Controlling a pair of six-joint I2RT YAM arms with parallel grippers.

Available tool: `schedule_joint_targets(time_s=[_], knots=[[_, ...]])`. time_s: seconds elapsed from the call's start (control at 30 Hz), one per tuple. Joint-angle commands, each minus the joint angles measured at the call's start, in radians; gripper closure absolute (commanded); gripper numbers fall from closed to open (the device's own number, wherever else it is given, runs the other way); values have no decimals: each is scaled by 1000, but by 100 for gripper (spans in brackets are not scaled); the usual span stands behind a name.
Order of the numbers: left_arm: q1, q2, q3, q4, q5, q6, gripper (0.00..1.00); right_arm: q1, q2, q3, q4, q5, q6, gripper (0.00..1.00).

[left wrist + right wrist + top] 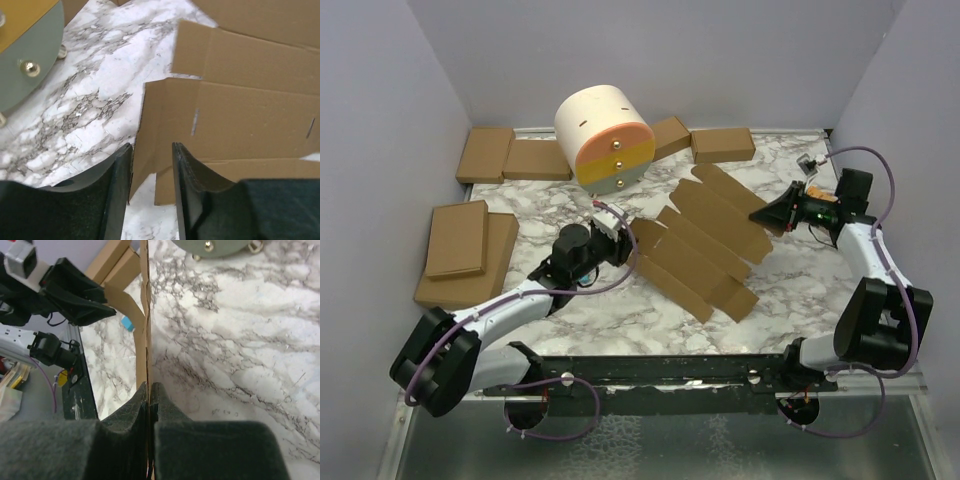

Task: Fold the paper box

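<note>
Fingers (125, 435) of the right gripper (149, 390) are pressed together on an edge of the paper box (705, 250), a wide die-cut sheet of plain brown cardboard with flaps and slots. In the right wrist view the sheet is seen edge-on, running out from between the pads. Fingers (117, 190) of the left gripper (151, 150) stand apart, with a corner flap of the same sheet in the gap between them, not clamped.

The reference object is the round-topped drawer cabinet (605, 140), cream above with orange, yellow and grey-green drawer fronts, standing on the white marbled table (650, 320). The paper box lies unfolded in front of the cabinet and to its right, running diagonally. The left gripper is just in front of the cabinet at the sheet's left corner. The right gripper is well to the cabinet's right at the sheet's far right corner.

Flat brown cardboard boxes (510, 155) lie on either side of the cabinet. A stack of two more (465, 250) lies in front of it, to the left.
</note>
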State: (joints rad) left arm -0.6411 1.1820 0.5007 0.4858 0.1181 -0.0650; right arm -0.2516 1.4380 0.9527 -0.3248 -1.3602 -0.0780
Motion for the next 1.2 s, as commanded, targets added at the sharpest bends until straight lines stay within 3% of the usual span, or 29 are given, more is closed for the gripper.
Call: schedule_joint_targets(time_s=[0.0, 0.1, 0.2, 0.3, 0.47, 0.7, 0.87, 1.17], knots=[[83, 5, -28, 124, 80, -198, 52, -47, -93, -36, 164, -97, 119, 99], [164, 12, -67, 235, 184, -318, 38, -86, -114, -46, 218, -118, 172, 99], [234, 31, -101, 326, 285, -424, 31, -108, -120, -40, 242, -126, 202, 99], [283, 52, -128, 421, 363, -504, 30, -110, -122, -12, 241, -111, 218, 99], [294, 74, -150, 489, 369, -565, 28, -110, -92, 95, 243, -103, 281, 99], [289, 206, -132, 601, 403, -717, 27, -110, -83, 178, 446, -105, 555, 99], [259, 323, -140, 814, 397, -812, 28, -110, -104, 180, 585, -98, 691, 99], [197, 506, -96, 1115, 378, -803, 27, -109, -120, 211, 676, -121, 826, 99]])
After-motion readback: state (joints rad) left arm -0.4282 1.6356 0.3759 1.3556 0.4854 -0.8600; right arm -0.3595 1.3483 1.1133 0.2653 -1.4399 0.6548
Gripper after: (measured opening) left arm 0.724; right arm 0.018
